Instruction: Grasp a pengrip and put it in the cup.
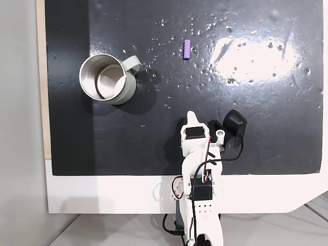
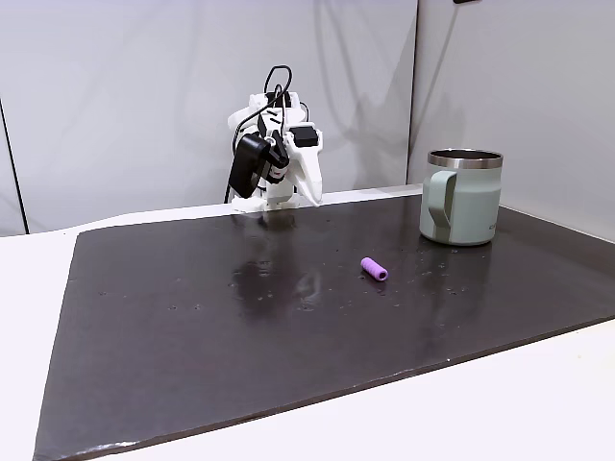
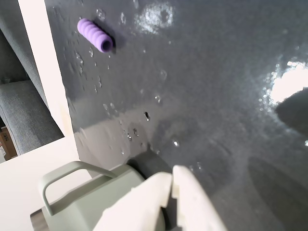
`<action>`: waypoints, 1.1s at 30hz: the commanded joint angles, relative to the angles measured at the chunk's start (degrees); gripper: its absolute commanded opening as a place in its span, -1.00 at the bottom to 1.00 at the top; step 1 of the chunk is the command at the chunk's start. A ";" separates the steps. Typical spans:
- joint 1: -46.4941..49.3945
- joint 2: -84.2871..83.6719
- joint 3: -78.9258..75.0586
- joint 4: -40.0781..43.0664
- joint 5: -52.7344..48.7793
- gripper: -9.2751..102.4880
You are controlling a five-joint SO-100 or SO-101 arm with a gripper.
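The purple ribbed pengrip (image 1: 187,49) lies on its side on the black mat, right of the cup in a fixed view from above. It also shows as the pengrip (image 2: 374,269) and, at the upper left of the wrist view, the pengrip (image 3: 95,34). The grey-green cup (image 1: 129,88) stands upright with its steel inside bare; the cup (image 2: 461,197) is at the mat's left, and the cup (image 3: 82,202) fills the wrist view's lower left. My gripper (image 1: 190,117) is folded back near the arm's base, far from both. The gripper (image 3: 172,169) is shut and holds nothing; gripper (image 2: 312,197).
The black mat (image 1: 256,128) is glossy, with small droplets and a bright glare patch at the upper right. It lies on a white table (image 1: 102,195). The arm's base and cables sit at the mat's near edge. Grey walls stand behind in the side view.
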 commanded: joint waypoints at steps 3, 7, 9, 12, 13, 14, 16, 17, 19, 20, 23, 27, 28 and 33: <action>-0.26 0.35 -0.35 -2.64 -0.35 -0.83; -0.26 0.35 -0.35 -2.64 -0.35 -0.83; -0.26 0.35 -0.35 -2.64 -0.44 -0.83; -0.26 0.35 -0.35 -2.64 -0.53 -0.83; -0.26 0.35 -0.35 -2.64 -0.53 -0.84; -0.26 0.35 -0.35 -2.64 -0.70 -0.84; -0.35 0.35 -1.14 -1.41 -3.34 -0.84; -0.35 0.35 -2.29 0.09 -4.92 -0.84; -0.62 0.35 -5.01 3.25 -9.76 -0.84; -0.62 0.35 -6.15 4.04 -12.48 -0.84; 0.70 0.35 -8.53 4.83 -19.25 -0.84; 2.46 -0.09 -14.68 9.93 -24.79 -0.84; 2.46 -1.14 -16.79 11.34 -27.16 -0.84; 3.34 -11.78 -30.23 15.38 -34.10 -0.84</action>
